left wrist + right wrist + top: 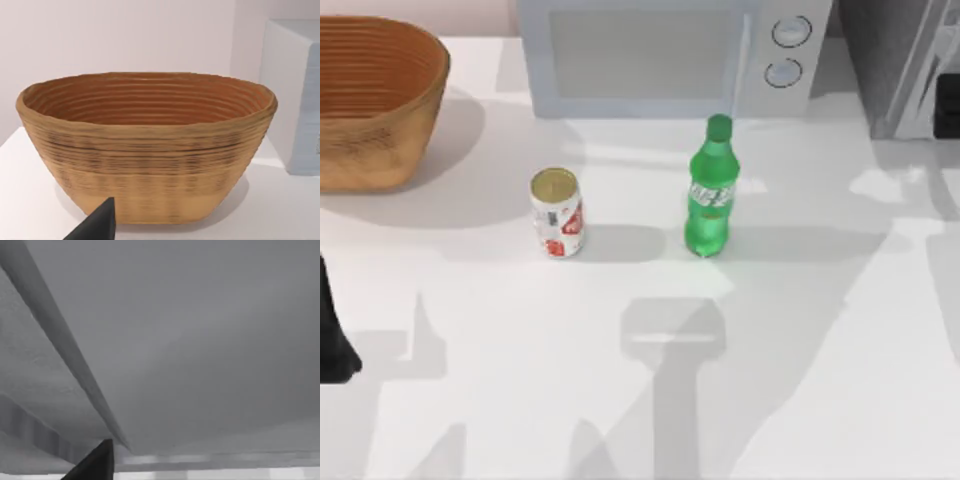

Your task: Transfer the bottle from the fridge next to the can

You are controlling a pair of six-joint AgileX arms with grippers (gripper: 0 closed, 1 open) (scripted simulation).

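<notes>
dark fingertip (97,222) pokes up close to the lens in the left wrist view, a single black wedge, cut off by the frame edge, and behind it sits a woven basket (145,150): oval, ribbed in horizontal coils, tan outside and a warmer orange-brown inside, nothing visible in it. whether the left gripper's fingers are spread or pressed together, i cannot tell. the left arm (335,335) shows as a black shape at the table's left edge in the top view, mostly cropped.

over in the right wrist view, another black fingertip (92,462) sits at the frame edge, again just a wedge, so the state of the right gripper's fingers cannot be told either. it faces flat grey panels crossed by a slanted ridge, hard to identify from so close.

top view now: the bottle (711,190) stands upright on the white table (800,400), out in the open, translucent green plastic, green cap, white-green label. the can (556,213) stands upright to its left, apart from it, white and red with a gold top. behind them, a white microwave (670,55) with two round knobs, its top cut off. the fridge (905,65) is at the far right corner, grey and boxy, only partly in frame, interior hidden. the basket is cropped at the far left.
</notes>
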